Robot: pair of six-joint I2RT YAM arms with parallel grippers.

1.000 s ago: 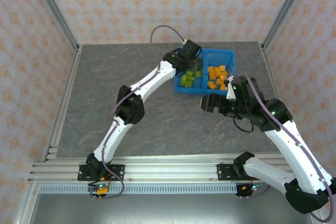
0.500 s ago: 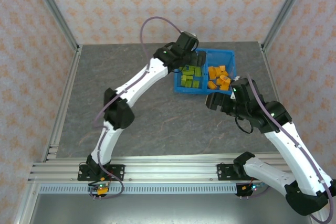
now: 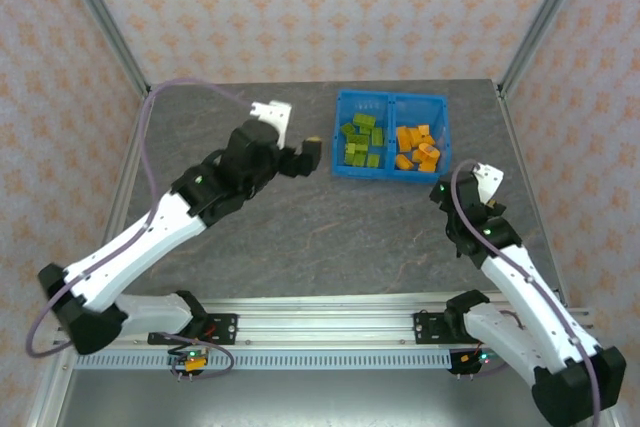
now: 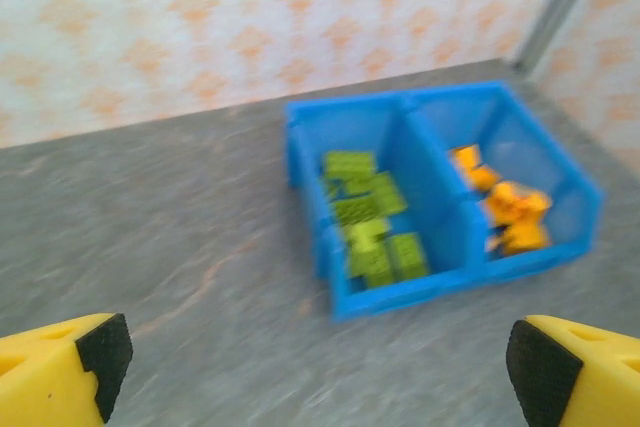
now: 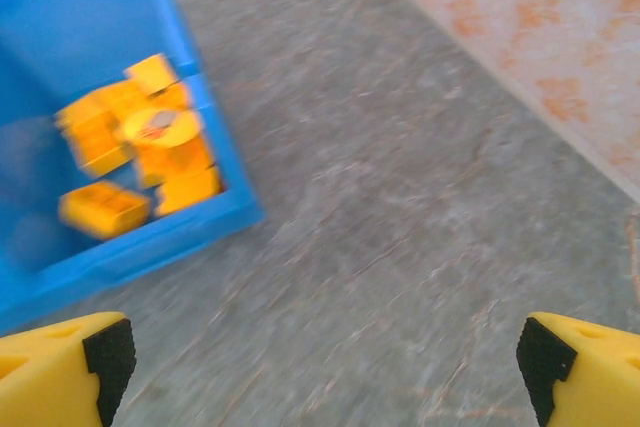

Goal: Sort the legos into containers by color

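Note:
The blue bin (image 3: 391, 99) stands at the back of the table, its two compartments split by a divider wall (image 4: 436, 192). Several olive-green legos (image 3: 362, 141) lie in the left compartment and several orange legos (image 3: 418, 146) in the right one. My left gripper (image 3: 309, 153) hovers left of the bin, open, with nothing between its yellow fingers (image 4: 60, 372). My right gripper (image 5: 320, 357) is open and empty over bare table, near the bin's front right corner (image 5: 240, 215). The green legos (image 4: 368, 219) and orange legos (image 5: 140, 142) look blurred in the wrist views.
The grey stone-patterned tabletop (image 3: 300, 237) spreads in front of the bin. Metal frame posts (image 3: 100, 27) and patterned walls close in the sides and back. An aluminium rail (image 3: 330, 322) with the arm bases runs along the near edge.
The left arm has drawn back from over the green compartment and swung left and nearer. The right arm has pulled away from the bin's front toward the right.

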